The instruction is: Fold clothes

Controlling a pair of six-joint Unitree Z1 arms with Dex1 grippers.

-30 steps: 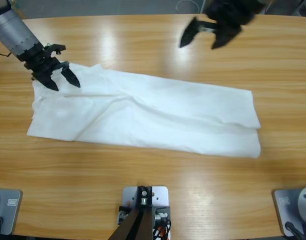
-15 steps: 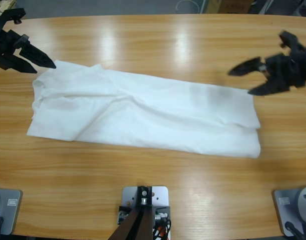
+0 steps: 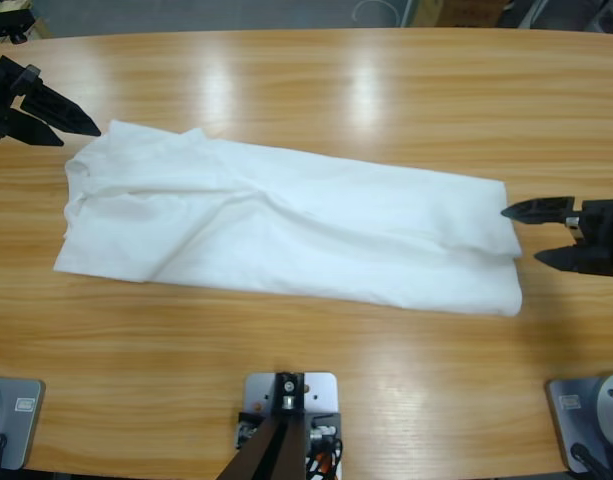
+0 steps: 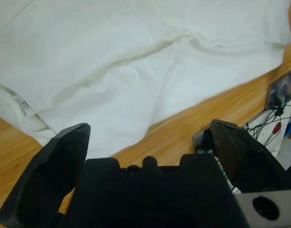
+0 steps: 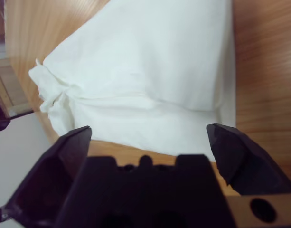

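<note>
The clothes are one white T-shirt [image 3: 286, 225], folded into a long band across the table and creased toward its left end. My left gripper [image 3: 81, 136] is open just off the shirt's far left corner, not touching it. In the left wrist view the shirt [image 4: 136, 57] fills the top, with a small sewn label [image 4: 22, 105] at its edge, and nothing sits in the left gripper [image 4: 149, 126]. My right gripper [image 3: 522, 235] is open at the shirt's right end, one jaw on each side of the edge. The right wrist view shows that end [image 5: 150, 71] ahead of the empty right gripper [image 5: 147, 129].
The wooden table [image 3: 316, 80] runs bare behind and in front of the shirt. Cables and a plug box [image 4: 278, 109] show past the table's edge in the left wrist view.
The left gripper drew back off the shirt's left end to the far left corner. The right gripper swung from the far middle of the table down to the shirt's right end.
</note>
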